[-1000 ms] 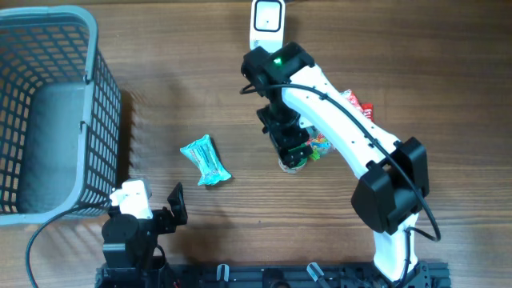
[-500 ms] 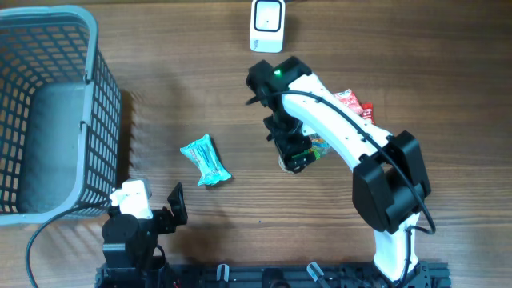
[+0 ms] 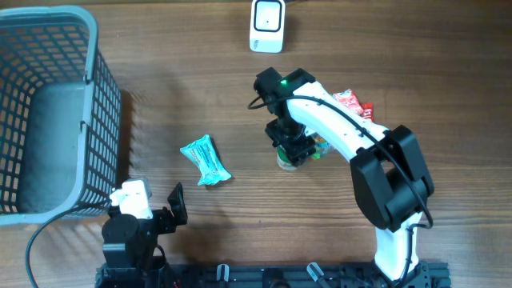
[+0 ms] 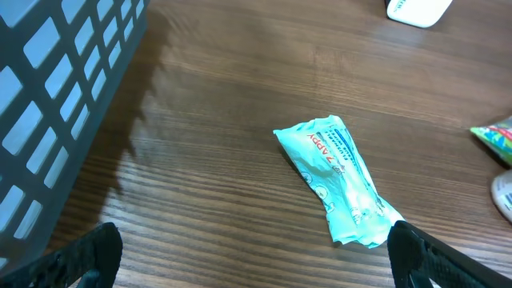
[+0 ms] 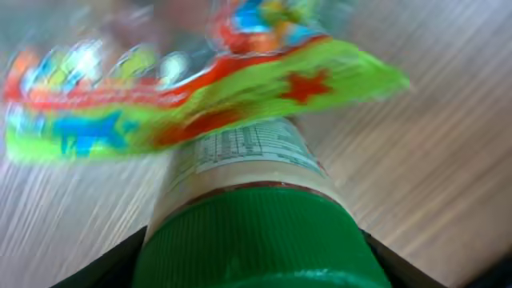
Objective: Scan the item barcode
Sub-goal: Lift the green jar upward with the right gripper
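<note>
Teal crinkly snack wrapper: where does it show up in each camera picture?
Overhead: the teal crinkly snack wrapper lies left of centre, right of the grey mesh basket.
Left wrist: right of centre.
Right wrist: not in it.
Shared landmark: the white scanner box, at the top edge in the overhead and left wrist views.

Green-capped bottle [image 5: 256, 240], teal wrapper [image 4: 340, 180], grey basket [image 3: 106, 120]
</note>
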You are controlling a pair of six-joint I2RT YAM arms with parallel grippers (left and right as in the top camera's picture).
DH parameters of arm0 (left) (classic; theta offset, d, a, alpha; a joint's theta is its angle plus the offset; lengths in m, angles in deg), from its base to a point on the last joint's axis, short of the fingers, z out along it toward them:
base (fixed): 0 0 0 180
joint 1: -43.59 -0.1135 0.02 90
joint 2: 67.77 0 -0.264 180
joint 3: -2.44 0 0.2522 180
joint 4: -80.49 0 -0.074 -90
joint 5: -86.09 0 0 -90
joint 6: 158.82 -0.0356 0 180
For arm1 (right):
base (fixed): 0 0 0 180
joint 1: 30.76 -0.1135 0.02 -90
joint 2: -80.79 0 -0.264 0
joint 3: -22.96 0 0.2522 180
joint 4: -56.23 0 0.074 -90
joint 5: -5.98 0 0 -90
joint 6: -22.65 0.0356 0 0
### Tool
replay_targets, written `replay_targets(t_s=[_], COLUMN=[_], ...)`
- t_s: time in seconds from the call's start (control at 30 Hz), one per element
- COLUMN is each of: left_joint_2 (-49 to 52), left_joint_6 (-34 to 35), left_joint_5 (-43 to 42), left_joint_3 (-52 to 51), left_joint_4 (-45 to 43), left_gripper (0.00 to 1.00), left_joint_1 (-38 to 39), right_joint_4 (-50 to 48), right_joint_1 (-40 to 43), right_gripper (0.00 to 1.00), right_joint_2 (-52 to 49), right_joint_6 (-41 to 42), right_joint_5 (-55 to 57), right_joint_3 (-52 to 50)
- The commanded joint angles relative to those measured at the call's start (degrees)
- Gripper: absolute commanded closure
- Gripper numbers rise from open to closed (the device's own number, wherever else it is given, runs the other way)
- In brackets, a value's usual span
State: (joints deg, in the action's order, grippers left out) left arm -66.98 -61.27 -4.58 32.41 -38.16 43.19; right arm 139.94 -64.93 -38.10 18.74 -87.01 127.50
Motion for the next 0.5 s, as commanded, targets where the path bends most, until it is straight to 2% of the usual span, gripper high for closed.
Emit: replay_targets(t_s=[0.0,0.07,0.1,0.17,0.2,0.27,0.37,0.4,0.47], left_joint_2=[-0.3,-0.3,-0.3,-0.3,-0.3,-0.3,-0.3,-0.3,-0.3], left_joint_6=[-1.3,-1.3,-1.3,-1.3,-1.3,-1.3,-1.3,-1.3,-1.3], left_joint_5=[0.7,0.7,0.7,0.7,0.7,0.7,0.7,0.7,0.7], left_joint_3=[-0.6,-0.6,-0.6,-0.6,-0.6,-0.6,-0.6,-0.6,-0.6], left_joint_4=[-0.2,-0.2,-0.1,-0.2,-0.2,-0.2,-0.1,-0.1,-0.2], left_gripper=[0.00,0.00,0.00,0.00,0.00,0.00,0.00,0.00,0.00], left_joint_1=[0.3,0.3,0.3,0.3,0.3,0.3,0.3,0.3,0.3], right_joint_4=[-3.5,-5.4,-5.8,-6.1,-6.1,-6.3,-6.5,-6.8,-7.8], right_joint_1=[0.1,0.1,0.1,0.0,0.0,-0.1,-0.4,-0.5,-0.4], right_gripper=[0.34,0.34,0.34,0.32,0.31,0.27,0.18,0.01,0.00], right_joint_2=[0.3,0.3,0.3,0.3,0.3,0.3,0.3,0.3,0.3], right_joint_6=[-20.6,-33.2,-37.0,-50.7,-54.5,-59.1,-60.8,-60.4,-60.7], right_joint_5=[-0.8,-1.2,-1.4,-2.9,-3.5,-3.5,-3.8,-3.3,-3.2], right_joint_3=[0.2,1.8,2.3,4.8,5.4,6.0,6.0,6.0,6.0])
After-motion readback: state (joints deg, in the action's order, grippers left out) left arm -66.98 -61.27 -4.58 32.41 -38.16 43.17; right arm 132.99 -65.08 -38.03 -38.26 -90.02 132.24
